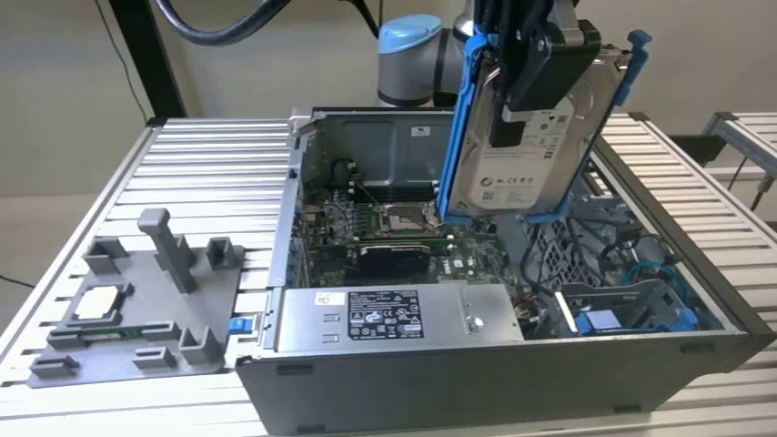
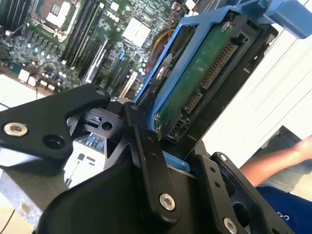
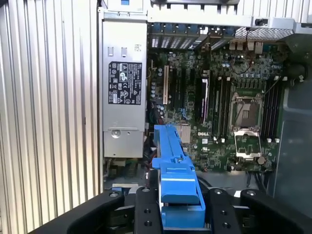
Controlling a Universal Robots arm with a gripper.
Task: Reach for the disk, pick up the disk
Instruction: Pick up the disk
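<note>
The disk (image 1: pixel 534 137) hangs upright in the air above the open computer case (image 1: pixel 486 364), lifted clear of it, its white label facing the exterior view and its blue rails running down both long edges. The gripper (image 1: pixel 547 68) has its black jaws closed on the disk near the top, one jaw lying across the label side. In the second wrist view the disk (image 2: pixel 195 83) shows its green circuit-board side and connector edge, clamped between the black fingers (image 2: pixel 146 161). In the first wrist view a blue rail (image 3: pixel 175 180) sticks out from between the gripper's black links.

Largest around it is the ribbed metal worktop (image 1: pixel 206 173), which carries everything. The case lies on its side with the side panel off. Inside, directly under the hanging disk, sits the green motherboard (image 1: pixel 388 228) with its processor socket (image 1: pixel 401 217). Toward the front of the case lies the silver power supply (image 1: pixel 388 319), and at the exterior view's right an empty drive bay (image 1: pixel 625 309) with blue parts and loose cables beside it.

Well apart, at the exterior view's left, a grey holder tray (image 1: pixel 134 309) rests on the worktop with a small square chip (image 1: pixel 100 302) lying on it. In the second wrist view a person's arm (image 2: pixel 273 165) and blue clothing appear past the case.
</note>
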